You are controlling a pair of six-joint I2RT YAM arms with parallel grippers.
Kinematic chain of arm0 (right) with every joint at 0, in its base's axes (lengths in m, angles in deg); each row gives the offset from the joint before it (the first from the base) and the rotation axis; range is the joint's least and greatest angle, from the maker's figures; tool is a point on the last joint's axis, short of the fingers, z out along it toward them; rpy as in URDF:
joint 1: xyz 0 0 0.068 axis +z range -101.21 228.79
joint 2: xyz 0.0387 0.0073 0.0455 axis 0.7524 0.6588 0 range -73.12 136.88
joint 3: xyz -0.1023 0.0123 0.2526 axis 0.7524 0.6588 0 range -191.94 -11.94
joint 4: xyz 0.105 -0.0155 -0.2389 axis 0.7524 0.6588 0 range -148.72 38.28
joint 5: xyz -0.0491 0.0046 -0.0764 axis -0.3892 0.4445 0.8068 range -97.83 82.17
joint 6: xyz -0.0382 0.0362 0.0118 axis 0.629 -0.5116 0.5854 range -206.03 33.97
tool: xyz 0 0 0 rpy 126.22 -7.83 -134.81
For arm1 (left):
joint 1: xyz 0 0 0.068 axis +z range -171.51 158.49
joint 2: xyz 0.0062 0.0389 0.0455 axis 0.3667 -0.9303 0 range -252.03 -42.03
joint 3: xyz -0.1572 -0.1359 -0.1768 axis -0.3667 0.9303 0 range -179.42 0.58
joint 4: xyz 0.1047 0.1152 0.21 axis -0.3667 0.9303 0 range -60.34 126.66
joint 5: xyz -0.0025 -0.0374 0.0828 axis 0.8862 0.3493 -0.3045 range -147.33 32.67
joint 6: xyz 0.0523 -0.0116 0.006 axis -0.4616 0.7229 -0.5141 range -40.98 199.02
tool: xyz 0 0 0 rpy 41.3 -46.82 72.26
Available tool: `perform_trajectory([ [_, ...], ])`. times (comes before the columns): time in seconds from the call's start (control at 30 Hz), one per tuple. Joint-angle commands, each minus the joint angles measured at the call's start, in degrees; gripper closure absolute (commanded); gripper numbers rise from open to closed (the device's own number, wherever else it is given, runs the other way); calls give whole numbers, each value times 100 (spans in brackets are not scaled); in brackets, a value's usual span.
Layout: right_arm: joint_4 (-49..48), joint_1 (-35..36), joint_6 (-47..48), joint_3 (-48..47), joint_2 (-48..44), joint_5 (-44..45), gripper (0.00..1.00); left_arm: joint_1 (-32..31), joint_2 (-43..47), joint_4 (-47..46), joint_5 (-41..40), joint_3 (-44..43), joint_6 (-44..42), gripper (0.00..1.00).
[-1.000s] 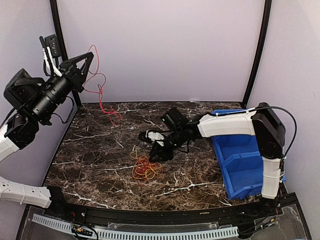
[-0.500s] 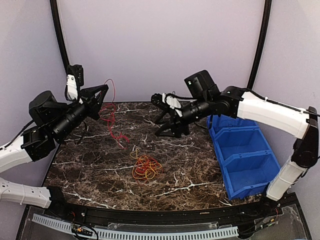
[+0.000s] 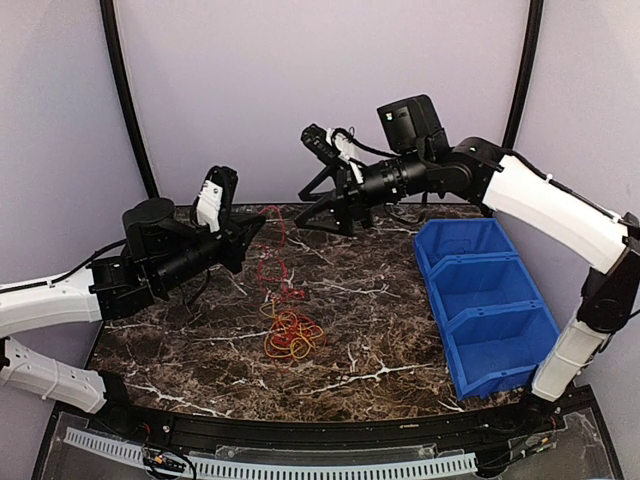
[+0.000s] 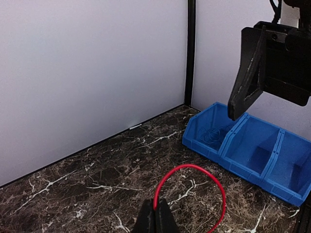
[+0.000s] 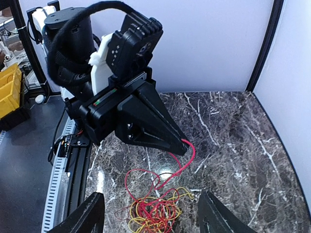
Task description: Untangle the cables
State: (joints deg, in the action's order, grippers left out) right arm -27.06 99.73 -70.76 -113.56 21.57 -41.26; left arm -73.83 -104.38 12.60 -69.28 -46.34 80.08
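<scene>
The cables point(image 3: 292, 335) lie as a knotted orange, yellow and red bundle on the dark marble table point(image 3: 400, 330), seen also as the bundle point(image 5: 155, 213) in the right wrist view. A red cable point(image 3: 272, 262) rises from it to my left gripper point(image 3: 258, 224), which is shut on its end. In the left wrist view the left gripper point(image 4: 155, 218) pinches the red cable point(image 4: 194, 167), which curls into a loop. My right gripper point(image 3: 315, 212) hangs high above the back of the table, open and empty. The right gripper point(image 5: 150, 194) looks down on the bundle and on the left gripper point(image 5: 180, 145).
A blue bin point(image 3: 490, 300) with compartments stands at the right side of the table. The blue bin point(image 4: 252, 150) has a faint coil of thin wire in its far compartment. Pale walls close the back and sides, with black posts in the corners.
My right gripper left the bundle, rose to the back and opened wider. My left arm swung down and toward the middle, carrying the red cable's end with it.
</scene>
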Motion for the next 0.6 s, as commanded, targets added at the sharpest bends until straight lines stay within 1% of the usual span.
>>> perform_trajectory([
  [0.0,50,-22,-495,-169,319,-384,33,-177,-199,83,192,-277,-263,100],
  [0.1,-11,-22,-736,-235,473,-375,34,-243,-287,38,250,-336,-273,100],
  [0.2,-18,-22,-901,-314,609,-147,39,-284,-312,-27,279,-332,-259,100],
  [0.27,-18,-24,-941,-331,664,12,46,-295,-287,-60,289,-316,-237,100],
  [0.37,-104,-30,-1022,-258,658,51,59,-299,-264,-69,289,-289,-214,100],
  [0.5,-239,-23,-1063,-181,591,102,90,-308,-271,-77,279,-258,-196,100],
  [0.53,-227,-30,-1043,-194,585,138,97,-308,-287,-78,284,-253,-195,100],
  [0.57,-230,-31,-1017,-192,571,166,100,-311,-296,-78,286,-259,-194,100],
])
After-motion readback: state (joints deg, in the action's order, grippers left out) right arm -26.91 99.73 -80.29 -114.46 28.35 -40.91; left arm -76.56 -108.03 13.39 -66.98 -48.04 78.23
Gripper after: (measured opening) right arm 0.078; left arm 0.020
